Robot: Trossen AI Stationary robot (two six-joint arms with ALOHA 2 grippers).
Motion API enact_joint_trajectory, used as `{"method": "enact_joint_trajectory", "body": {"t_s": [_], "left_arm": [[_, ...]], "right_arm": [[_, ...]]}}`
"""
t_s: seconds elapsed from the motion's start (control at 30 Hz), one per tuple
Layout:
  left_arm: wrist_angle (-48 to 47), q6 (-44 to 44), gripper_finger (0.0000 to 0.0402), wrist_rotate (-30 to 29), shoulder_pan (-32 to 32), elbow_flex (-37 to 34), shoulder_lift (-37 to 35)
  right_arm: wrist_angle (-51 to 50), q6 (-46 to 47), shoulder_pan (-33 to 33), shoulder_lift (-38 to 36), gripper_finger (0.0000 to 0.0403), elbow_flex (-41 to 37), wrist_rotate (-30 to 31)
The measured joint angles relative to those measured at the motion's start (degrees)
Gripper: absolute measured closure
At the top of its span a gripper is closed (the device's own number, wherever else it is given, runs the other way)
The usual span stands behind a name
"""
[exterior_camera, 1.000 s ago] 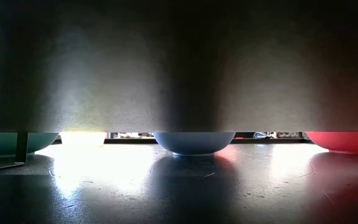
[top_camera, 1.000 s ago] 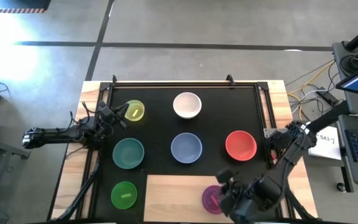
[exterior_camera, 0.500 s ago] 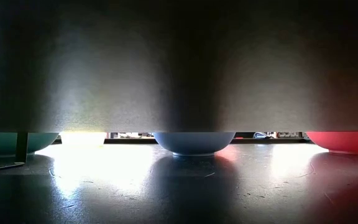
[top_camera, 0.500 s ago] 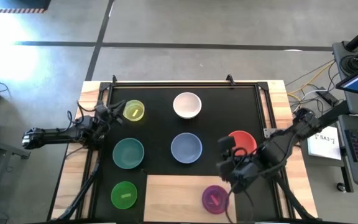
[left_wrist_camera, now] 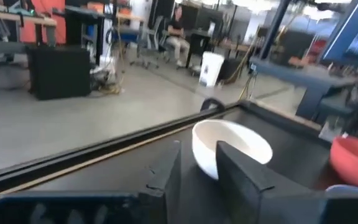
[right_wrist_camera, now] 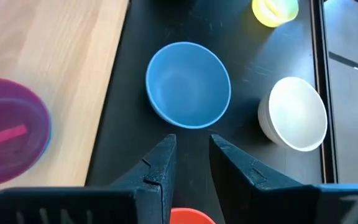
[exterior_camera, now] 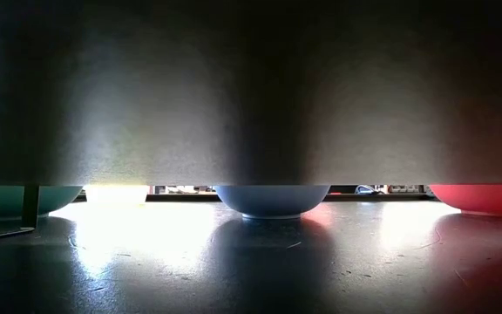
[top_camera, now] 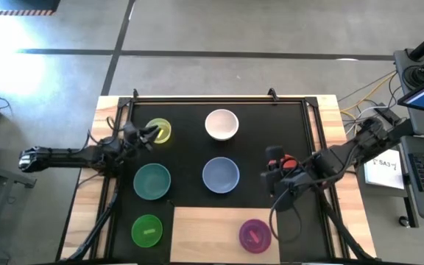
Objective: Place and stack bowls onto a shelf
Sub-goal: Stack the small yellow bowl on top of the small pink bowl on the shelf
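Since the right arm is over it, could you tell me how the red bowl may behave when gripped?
The red bowl looks like thin plastic, so probably light and stiff. Its smooth rim may slip. It sits flat on the black mat, so tipping seems unlikely.

Seven round plastic bowls and one shelf, seen from above. The shelf point(top_camera: 216, 234), a flat rectangular panel of pale wood, lies at the near edge. The small magenta bowl point(top_camera: 255, 235) stands upright on its right part. The small bright green bowl point(top_camera: 147, 230) sits just left of the shelf. In the middle row: the large teal bowl point(top_camera: 152, 181) at left, the large pale blue bowl point(top_camera: 220, 175) at centre, and the large red bowl point(top_camera: 286, 161) at right, mostly hidden. In the far row: the small yellow bowl point(top_camera: 159, 131) at left and the large white bowl point(top_camera: 221, 124) at centre. All stand upright, unstacked and apart.
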Motion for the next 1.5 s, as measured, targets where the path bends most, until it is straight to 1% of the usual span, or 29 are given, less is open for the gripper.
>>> {"method": "enact_joint_trajectory", "body": {"t_s": [0.07, 0.13, 0.3, 0.4, 0.47, 0.57, 0.7, 0.9, 1.1, 1.27, 1.5], "left_arm": [[-5.3, -1.1, 0.0300, -1.2, 0.0, 3.7, 2.7], [-13.7, -3.8, 0.0292, -1.3, 0.1, 8.2, 5.6], [-38.8, -18.4, 0.0294, -1.2, 0.2, 19.6, 14.2], [-49.4, -25.3, 0.0300, 1.3, 0.2, 24.7, 19.3], [-52.8, -27.3, 0.0304, 4.2, 0.2, 26.6, 22.5], [-53.0, -27.0, 0.0307, 7.7, 0.2, 27.0, 26.7], [-51.5, -26.6, 0.0308, 10.7, 0.5, 26.4, 31.7], [-51.1, -26.5, 0.0308, 10.5, 2.8, 26.1, 37.9], [-46.4, -22.9, 0.0308, 10.5, 6.4, 26.1, 42.3], [-42.2, -19.1, 0.0308, 12.5, 8.5, 26.1, 45.3], [-40.9, -18.8, 0.0308, 12.8, 10.7, 26.1, 50.4]], "right_arm": [[0.9, 0.1, -0.9, -0.8, 0.0316, -1.2, 0.0], [1.8, 0.4, -1.8, -1.4, 0.0316, -2.4, 0.0], [3.4, 4.0, -4.6, -2.1, 0.0316, -4.3, 0.0], [3.3, 7.9, -6.6, -1.9, 0.0316, -4.4, 0.0], [3.1, 9.4, -7.6, -1.7, 0.0316, -4.4, 0.0], [2.9, 9.1, -8.2, -1.4, 0.0316, -4.5, -0.2], [2.9, 8.6, -8.6, -1.4, 0.0316, -4.5, -0.5], [3.2, 9.0, -8.6, -1.8, 0.0316, -4.5, -0.5], [3.2, 9.0, -8.6, -1.7, 0.0316, -4.5, -2.1], [3.0, 9.0, -8.6, -1.6, 0.0316, -4.5, -2.1], [2.9, 8.9, -8.6, -1.6, 0.0316, -4.5, -2.1]]}}
